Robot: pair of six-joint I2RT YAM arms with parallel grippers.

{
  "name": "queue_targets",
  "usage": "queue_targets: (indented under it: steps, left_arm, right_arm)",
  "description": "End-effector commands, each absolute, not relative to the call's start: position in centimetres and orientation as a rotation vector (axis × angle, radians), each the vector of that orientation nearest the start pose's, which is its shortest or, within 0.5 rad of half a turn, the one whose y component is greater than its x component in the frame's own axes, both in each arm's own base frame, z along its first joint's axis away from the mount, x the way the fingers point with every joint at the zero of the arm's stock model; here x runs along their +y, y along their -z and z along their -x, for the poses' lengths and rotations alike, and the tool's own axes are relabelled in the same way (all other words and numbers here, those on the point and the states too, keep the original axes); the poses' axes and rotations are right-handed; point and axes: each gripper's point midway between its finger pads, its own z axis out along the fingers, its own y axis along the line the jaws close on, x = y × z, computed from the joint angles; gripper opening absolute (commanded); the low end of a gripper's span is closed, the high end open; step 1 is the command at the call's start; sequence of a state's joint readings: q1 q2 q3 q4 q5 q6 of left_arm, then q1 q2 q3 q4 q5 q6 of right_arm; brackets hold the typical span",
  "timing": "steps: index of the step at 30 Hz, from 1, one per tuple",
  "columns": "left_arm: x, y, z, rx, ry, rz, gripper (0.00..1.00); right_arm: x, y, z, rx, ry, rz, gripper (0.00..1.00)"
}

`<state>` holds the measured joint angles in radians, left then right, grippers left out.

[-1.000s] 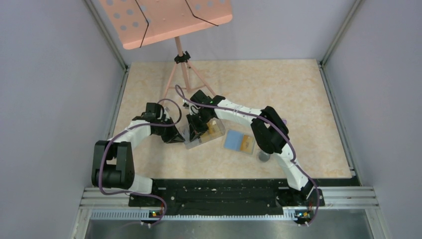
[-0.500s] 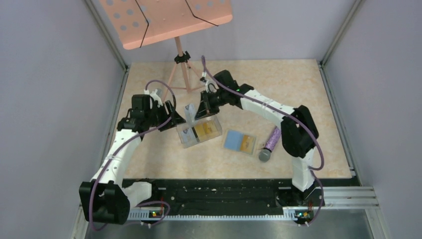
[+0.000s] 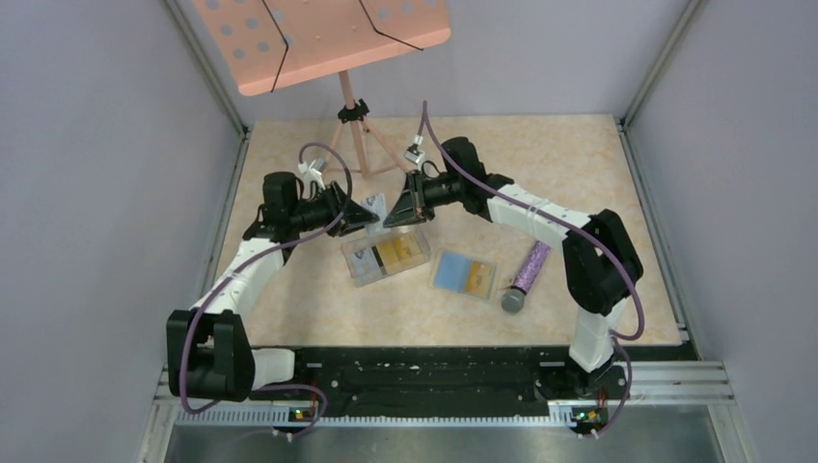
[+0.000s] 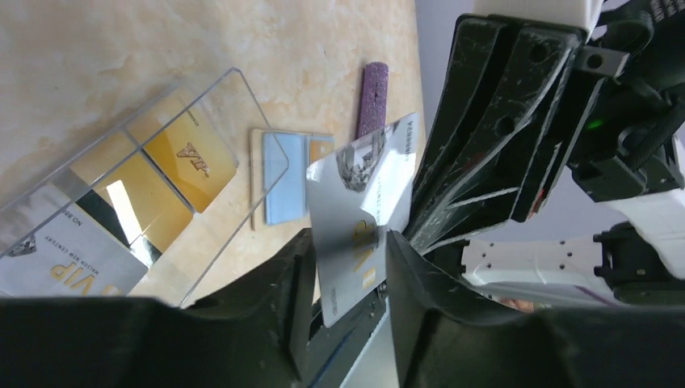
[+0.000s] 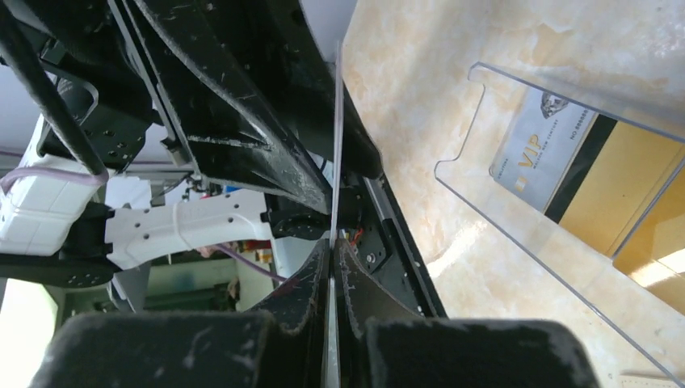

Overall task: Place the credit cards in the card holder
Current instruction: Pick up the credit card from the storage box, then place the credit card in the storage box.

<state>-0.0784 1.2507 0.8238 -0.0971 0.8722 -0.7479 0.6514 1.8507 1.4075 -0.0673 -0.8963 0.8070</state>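
The overhead view is bright and evenly lit by soft light from above. Only faint, short shadows lie on the tabletop, and focus holds throughout. The wrist views are harsher: white glare patches sit on the clear box and the gold card, and the silver card gleams like a mirror. The left tool and right tool fill the lower frames as dark, soft blurs — too close to focus.

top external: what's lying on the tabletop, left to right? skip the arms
clear plastic box → open card holder → purple cylinder
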Motion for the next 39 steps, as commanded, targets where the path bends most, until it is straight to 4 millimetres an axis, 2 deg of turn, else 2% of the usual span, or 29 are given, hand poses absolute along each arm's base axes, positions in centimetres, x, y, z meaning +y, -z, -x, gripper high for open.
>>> queue_targets:
  steps: [1,3,4,6,9,10,13,17,23,27,33,39]
  left_arm:
    - [-18.8,-22.8,-29.7,2.111,1.501,0.052,0.23]
    - [-18.8,-22.8,-29.8,2.11,1.497,0.062,0.06]
    - [-18.8,-22.9,-29.8,2.106,1.498,0.065,0.0]
    - [-18.8,-23.1,-29.8,2.099,1.507,0.066,0.0]
    - [-18.9,-23.1,-29.6,2.095,1.52,0.053,0.0]
    - [-19.0,-23.1,-29.5,2.096,1.527,0.046,0.0]
    - [-19.1,-23.0,-29.1,2.101,1.546,0.017,0.0]
    - [-19.5,-23.2,-28.3,2.093,1.587,-0.051,0.0]
    - [-19.7,-24.2,-27.2,2.039,1.628,-0.129,0.0]
    - [-19.9,-25.1,-26.5,1.987,1.67,-0.163,0.0]
    - [-20.1,-26.0,-26.0,1.954,1.691,-0.202,0.0]
    - [-20.2,-26.3,-25.9,1.953,1.702,-0.213,0.0]
  right_arm:
    - [40.6,-26.4,-27.3,2.168,-1.824,0.524,0.0]
    - [40.6,-26.3,-27.5,2.173,-1.82,0.509,0.0]
    - [40.6,-26.3,-27.6,2.175,-1.817,0.504,0.03]
    - [40.4,-26.2,-27.9,2.176,-1.805,0.491,0.21]
    - [39.7,-26.2,-28.8,2.175,-1.766,0.447,0.38]
    - [39.4,-26.4,-29.2,2.17,-1.749,0.428,0.48]
    - [38.5,-26.7,-30.3,2.161,-1.709,0.39,0.57]
    - [38.3,-26.8,-30.7,2.17,-1.704,0.391,0.57]
    - [37.5,-27.8,-31.4,2.119,-1.787,0.334,0.48]
    - [36.6,-28.7,-31.6,2.077,-1.857,0.325,0.39]
    - [36.4,-28.8,-30.9,2.071,-1.91,0.346,0.26]
    - [36.4,-28.8,-30.4,2.055,-1.957,0.35,0.27]
